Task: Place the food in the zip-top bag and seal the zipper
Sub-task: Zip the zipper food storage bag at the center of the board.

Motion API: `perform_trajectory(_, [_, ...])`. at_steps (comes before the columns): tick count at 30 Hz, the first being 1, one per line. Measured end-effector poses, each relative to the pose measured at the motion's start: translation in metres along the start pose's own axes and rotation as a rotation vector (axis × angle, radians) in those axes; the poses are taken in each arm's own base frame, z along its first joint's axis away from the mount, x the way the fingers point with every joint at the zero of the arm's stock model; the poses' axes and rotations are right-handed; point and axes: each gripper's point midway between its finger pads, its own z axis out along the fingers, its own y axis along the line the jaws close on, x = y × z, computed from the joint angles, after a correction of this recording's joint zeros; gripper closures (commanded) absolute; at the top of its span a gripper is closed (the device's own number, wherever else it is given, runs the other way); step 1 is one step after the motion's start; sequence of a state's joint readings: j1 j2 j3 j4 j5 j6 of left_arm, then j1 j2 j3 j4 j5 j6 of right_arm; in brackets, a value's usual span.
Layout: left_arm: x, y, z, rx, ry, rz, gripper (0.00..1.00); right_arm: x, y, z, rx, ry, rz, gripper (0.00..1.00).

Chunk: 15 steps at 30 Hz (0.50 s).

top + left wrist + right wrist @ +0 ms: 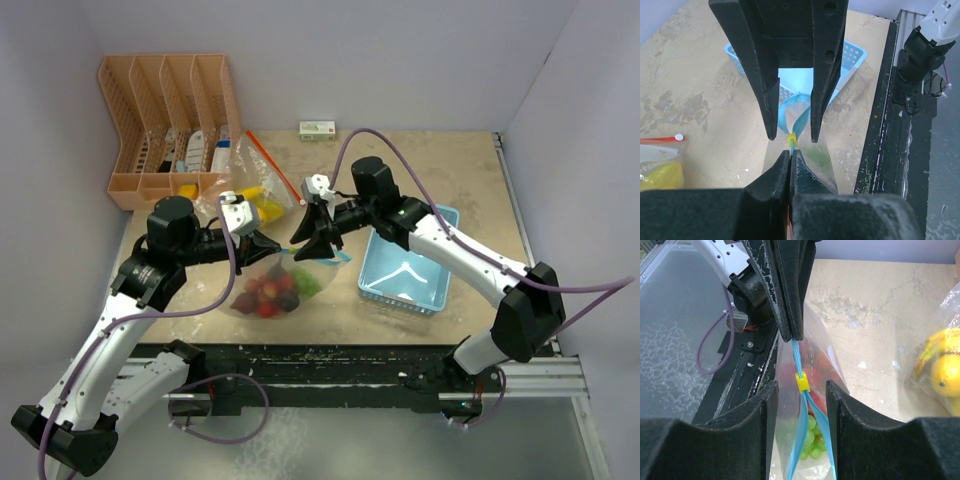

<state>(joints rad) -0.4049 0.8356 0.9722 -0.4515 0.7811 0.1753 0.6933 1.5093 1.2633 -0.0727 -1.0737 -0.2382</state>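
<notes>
Our left pincer (790, 157) pinches the blue zipper (796, 360) of the clear zip-top bag (786, 442). Our right pincer (801, 387), spread, straddles its small yellow slider (800, 383). If it closes off-centre, we may slip off.

1. Overhead view: the light is bright and even, coming from above. The pale walls (400, 60) look faintly lilac. The arms cast only soft, short shadows on the table (460, 180).
2. Left wrist view: the left gripper's fingers (767, 187) sit very close to the lens. They are dark, soft-edged and almost without detail, while the table beyond them is crisp.
3. Right wrist view: the clear film of the zip-top bag (790, 450) carries a weak sheen. The right gripper's fingers (740, 440) are blurred, and the glassy front panel (670, 315) shows mottled reflections.
</notes>
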Motion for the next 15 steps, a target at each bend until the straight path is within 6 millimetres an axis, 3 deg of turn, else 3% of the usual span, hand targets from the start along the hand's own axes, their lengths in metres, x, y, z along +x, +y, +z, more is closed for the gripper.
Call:
perform_trajectory(5, [-0.0001, -0.0001, -0.0001, 0.0, 0.0, 0.0, 1.0, -0.005, -0.0027, 0.0007, 0.007, -0.01, 0.003, 0.59])
perform_trajectory(10, [0.0001, 0.0, 0.0, 0.0, 0.0, 0.0, 1.0, -0.0082, -0.004, 0.0014, 0.01, -0.018, 0.013, 0.71])
perform_trajectory(15, [0.0008, 0.0, 0.0001, -0.001, 0.001, -0.001, 1.0, -0.0067, -0.0045, 0.0019, 0.009, -0.015, 0.022, 0.67])
